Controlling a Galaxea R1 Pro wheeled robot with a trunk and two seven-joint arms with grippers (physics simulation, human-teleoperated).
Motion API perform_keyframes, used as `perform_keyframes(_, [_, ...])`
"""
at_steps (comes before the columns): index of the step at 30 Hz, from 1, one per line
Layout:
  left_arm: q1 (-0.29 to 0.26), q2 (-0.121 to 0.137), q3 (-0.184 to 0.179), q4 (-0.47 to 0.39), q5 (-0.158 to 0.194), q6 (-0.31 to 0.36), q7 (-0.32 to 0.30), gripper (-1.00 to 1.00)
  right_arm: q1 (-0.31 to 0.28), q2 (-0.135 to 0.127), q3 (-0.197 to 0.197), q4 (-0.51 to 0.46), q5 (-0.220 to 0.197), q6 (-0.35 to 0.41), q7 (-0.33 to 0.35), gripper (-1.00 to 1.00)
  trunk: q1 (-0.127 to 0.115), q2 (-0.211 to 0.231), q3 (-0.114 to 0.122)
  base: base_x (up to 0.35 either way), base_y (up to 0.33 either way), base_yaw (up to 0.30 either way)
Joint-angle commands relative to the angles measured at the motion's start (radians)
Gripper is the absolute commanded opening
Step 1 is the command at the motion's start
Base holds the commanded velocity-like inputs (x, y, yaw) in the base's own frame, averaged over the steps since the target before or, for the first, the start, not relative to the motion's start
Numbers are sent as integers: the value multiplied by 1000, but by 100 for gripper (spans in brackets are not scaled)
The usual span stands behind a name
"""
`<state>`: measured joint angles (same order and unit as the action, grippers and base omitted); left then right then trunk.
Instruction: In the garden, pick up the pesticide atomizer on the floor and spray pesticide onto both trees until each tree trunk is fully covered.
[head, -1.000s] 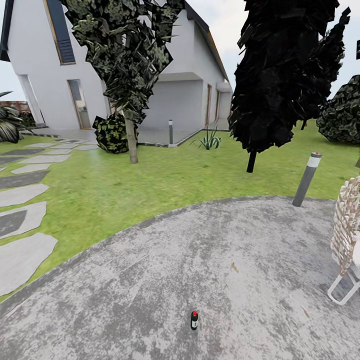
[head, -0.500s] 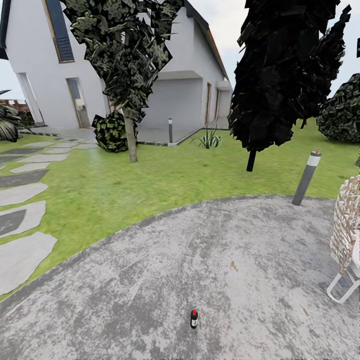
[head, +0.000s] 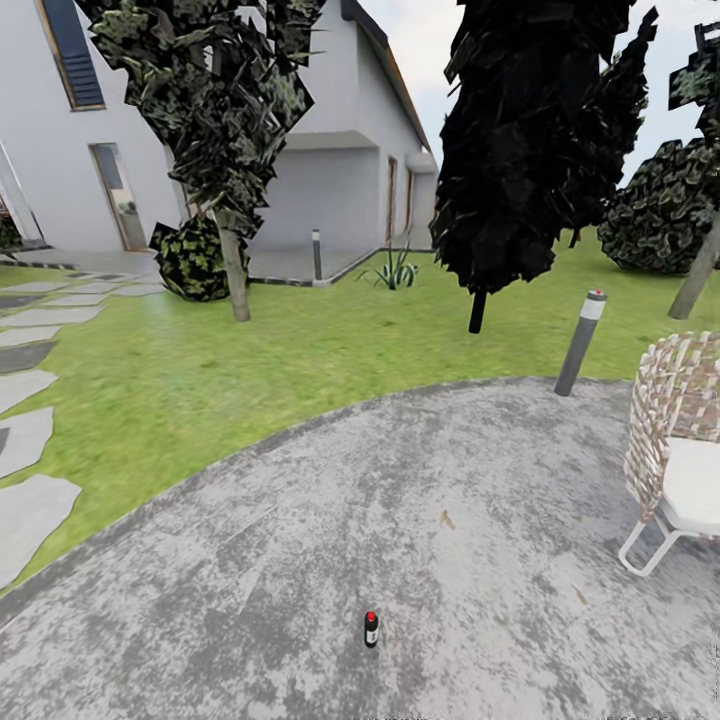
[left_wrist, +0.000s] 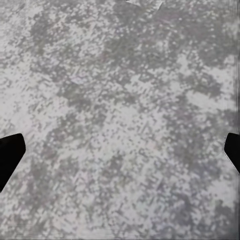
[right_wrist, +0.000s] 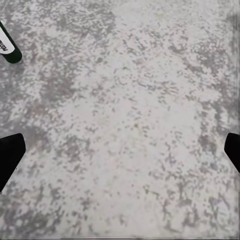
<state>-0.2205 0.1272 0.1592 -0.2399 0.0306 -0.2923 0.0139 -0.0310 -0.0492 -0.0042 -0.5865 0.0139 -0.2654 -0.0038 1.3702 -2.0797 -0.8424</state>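
A white house (head: 340, 150) is seen at the far side of the lawn (head: 300, 350), and everything below is placed relative to the round grey paved patch (head: 400, 540) in the foreground. Beyond the patch's far edge, across the grass, a tree (head: 215, 120) with a pale trunk (head: 236, 280) and a mottled green crown is set toward the house; this is judged to be one of the trees to be sprayed. To its right, nearer the patch's edge, a dark columnar tree (head: 530, 150) is planted, which is not a target. A second pale trunk (head: 697, 275) is glimpsed past the patch's far right edge.

On the patch's right side a woven chair (head: 675, 440) is placed, and a bollard lamp (head: 580, 343) is fixed just at the patch's far rim. Grey stepping slabs (head: 30, 440) are laid in the grass off the patch's left edge.

The pesticide atomizer (head: 371, 629) is stood upright on the near part of the patch, well apart from both trunks, small and dark with a red top. It is judged to be left there for collection, so the approach is not yet finished. In the right wrist view the bottle's dark green base (right_wrist: 9, 47) is caught at the frame's edge over the paving.

The left hand (left_wrist: 120, 155) is held spread wide over bare paving, nothing between its fingertips (left_wrist: 10, 152). The right hand (right_wrist: 120, 155) is likewise spread wide and empty, its fingertips (right_wrist: 10, 152) clear of the bottle.
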Motion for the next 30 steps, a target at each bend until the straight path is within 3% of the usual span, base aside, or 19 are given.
perform_keyframes(1, [0, 0, -1, 1, 3, -3, 1, 100, 0, 0, 0, 1, 1, -3, 0, 100, 0, 0, -2, 0, 0, -229])
perform_keyframes(14, [0, 0, -1, 1, 3, -4, 1, 100, -1, 0, 0, 1, 1, -3, 0, 100, 0, 0, -14, 0, 20, -256])
perform_keyframes(30, [0, 0, 0, 1, 3, -4, 1, 100, 0, 0, 0, 1, 0, -3, 0, 100, 0, 0, -26, 0, 287, -267])
